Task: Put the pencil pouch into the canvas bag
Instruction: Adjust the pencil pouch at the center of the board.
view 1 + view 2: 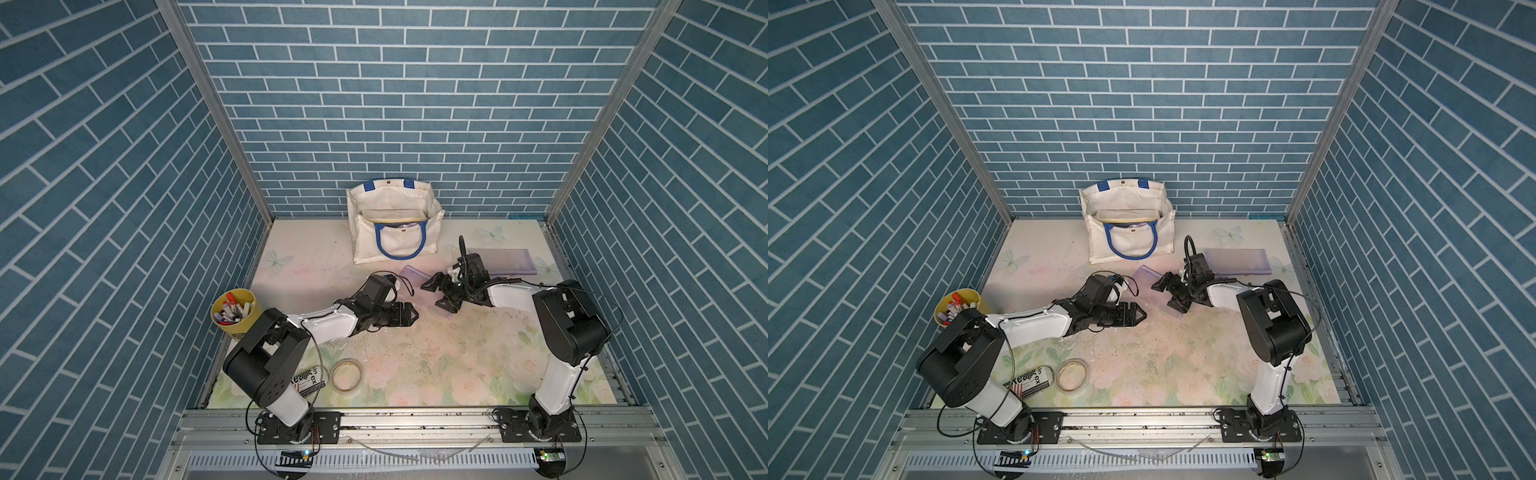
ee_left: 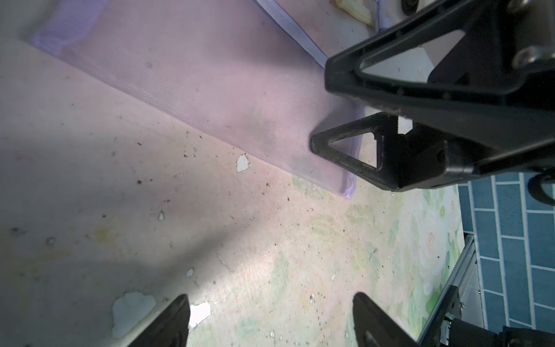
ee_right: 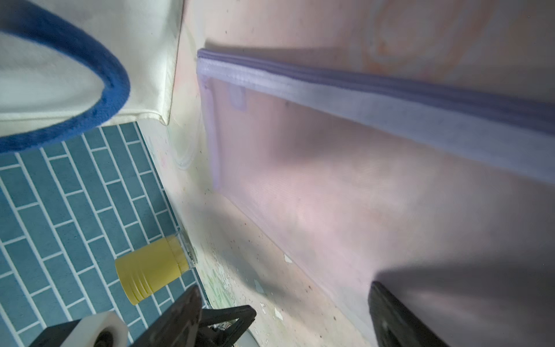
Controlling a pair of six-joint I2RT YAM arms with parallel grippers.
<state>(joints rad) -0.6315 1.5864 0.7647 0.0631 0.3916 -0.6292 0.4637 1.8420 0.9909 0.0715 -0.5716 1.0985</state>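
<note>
The pencil pouch (image 1: pixel 413 275) (image 1: pixel 1148 277) is a flat, see-through purple mesh pouch with a zip edge, lying on the table in front of the canvas bag (image 1: pixel 395 232) (image 1: pixel 1129 224). The off-white bag stands upright against the back wall, its mouth open and its blue handle hanging down the front. My right gripper (image 1: pixel 437 296) (image 3: pixel 285 315) hovers open over the pouch (image 3: pixel 330 180); one finger is above the mesh, the other above bare table beside its long edge. My left gripper (image 1: pixel 415 318) (image 2: pixel 271 318) is open and empty, a short way from the pouch (image 2: pixel 195 81).
A second purple pouch (image 1: pixel 500 261) lies at the back right. A yellow cup of markers (image 1: pixel 235 309) stands at the left wall. A tape roll (image 1: pixel 347 374) and a lying can (image 1: pixel 309 378) are near the front left. Blue brick walls enclose three sides.
</note>
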